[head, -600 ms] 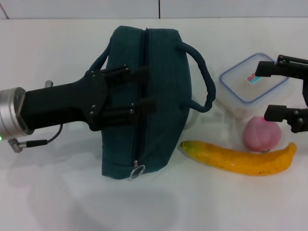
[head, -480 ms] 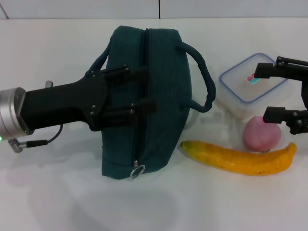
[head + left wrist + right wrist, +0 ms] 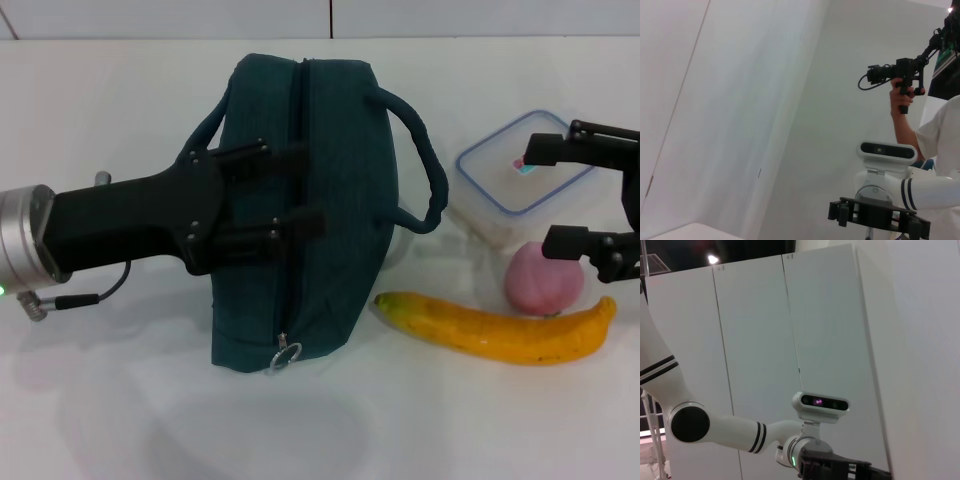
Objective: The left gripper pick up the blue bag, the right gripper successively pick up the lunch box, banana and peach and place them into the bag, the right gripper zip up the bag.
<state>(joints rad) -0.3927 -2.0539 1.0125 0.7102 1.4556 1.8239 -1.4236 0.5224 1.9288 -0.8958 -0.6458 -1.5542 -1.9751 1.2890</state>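
Note:
The blue bag (image 3: 340, 200) lies on its side on the white table, its zip line running along the top to a metal ring pull (image 3: 285, 355) at the near end. My left gripper (image 3: 310, 185) reaches in from the left and is open, its two black fingers spread over the bag's left half. The lunch box (image 3: 500, 175) sits to the right of the bag, with the peach (image 3: 540, 282) in front of it and the banana (image 3: 500, 330) nearest me. My right gripper (image 3: 553, 195) is open at the right edge, one finger over the lunch box lid and the other above the peach.
The bag's two handles (image 3: 425, 165) stick out to either side, the right one close to the lunch box. A thin cable with a metal plug (image 3: 40, 303) hangs under my left wrist. The wrist views show only walls, the robot's arms and a person.
My right gripper has shifted slightly left, further over the lunch box and peach. The left gripper, bag and fruit have not moved.

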